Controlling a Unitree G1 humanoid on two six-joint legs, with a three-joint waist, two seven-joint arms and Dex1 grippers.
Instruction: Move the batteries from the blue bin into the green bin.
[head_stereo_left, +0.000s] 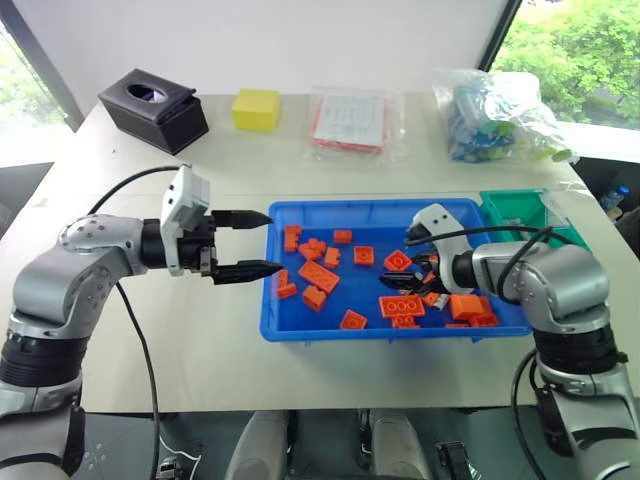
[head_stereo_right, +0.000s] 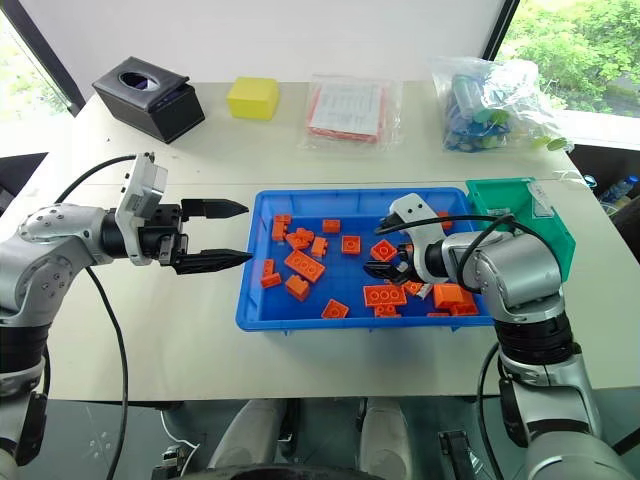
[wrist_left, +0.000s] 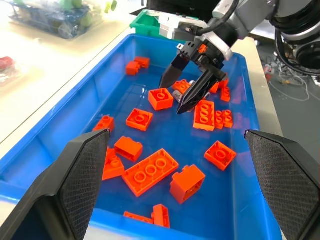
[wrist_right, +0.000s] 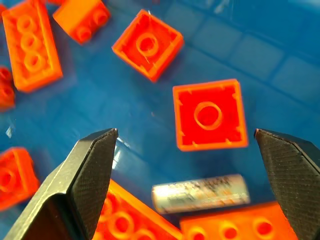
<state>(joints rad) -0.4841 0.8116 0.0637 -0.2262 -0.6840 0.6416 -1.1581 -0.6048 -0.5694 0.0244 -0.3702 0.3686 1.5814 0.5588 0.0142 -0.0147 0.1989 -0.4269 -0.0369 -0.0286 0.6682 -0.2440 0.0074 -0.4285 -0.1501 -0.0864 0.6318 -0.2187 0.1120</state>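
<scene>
1. Right wrist view: one battery (wrist_right: 200, 194), slim silver-grey cyl., lies on its side on the blue bin (wrist_right: 280, 60) floor, lower centre of frame, betw. the right claw's (wrist_right: 195, 165) two spread fingers; not touched.
2. Battery is wedged beside orange bricks (wrist_right: 210, 115): a square one just above it, longer ones touching or nearly touching its lower side.
3. Right claw (head_stereo_left: 415, 265) released, jaws wide, tips angled down into the right part of the blue bin (head_stereo_left: 300, 328), centre-right of left eye view.
4. Left claw (head_stereo_left: 262, 242) also released, empty, fingers level, tips at the bin's left rim, centre-left of frame.
5. Green bin (head_stereo_left: 515, 208) sits at the blue bin's upper right corner, right of frame.
6. Table (head_stereo_left: 130, 330) far edge: black box (head_stereo_left: 153, 110), yellow block (head_stereo_left: 256, 109), two clear bags (head_stereo_left: 350, 122).
</scene>
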